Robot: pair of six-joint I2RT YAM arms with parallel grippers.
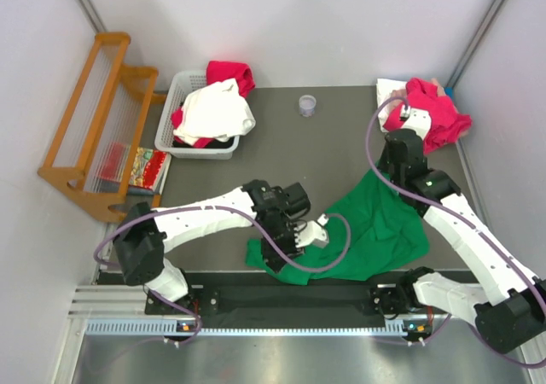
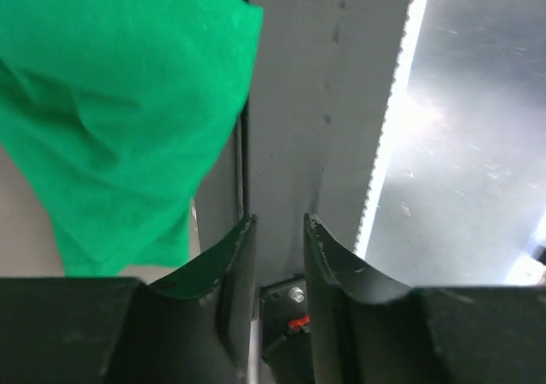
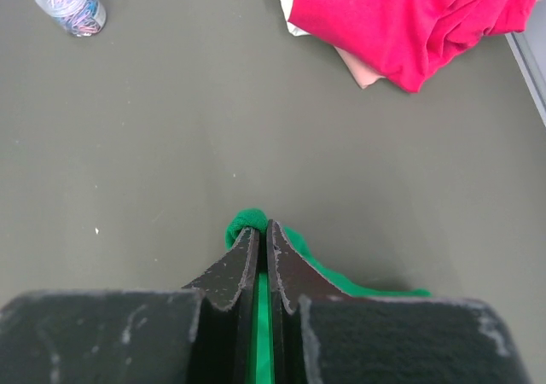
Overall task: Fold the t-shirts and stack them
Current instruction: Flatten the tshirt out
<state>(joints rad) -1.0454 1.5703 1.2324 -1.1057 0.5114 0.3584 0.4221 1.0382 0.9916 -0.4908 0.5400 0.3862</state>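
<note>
Crumpled green t-shirt [image 1: 380, 230] near front, left tool [image 1: 321, 232] over its left part, white basket [image 1: 198, 152] rear left

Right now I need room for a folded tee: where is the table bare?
Bare table lies in the middle, bordered by the white basket on the left, the small clear jar behind and the green t-shirt in front. A smaller gap sits between jar and magenta-red t-shirt. Crowded: the near edge and both far corners.
</note>
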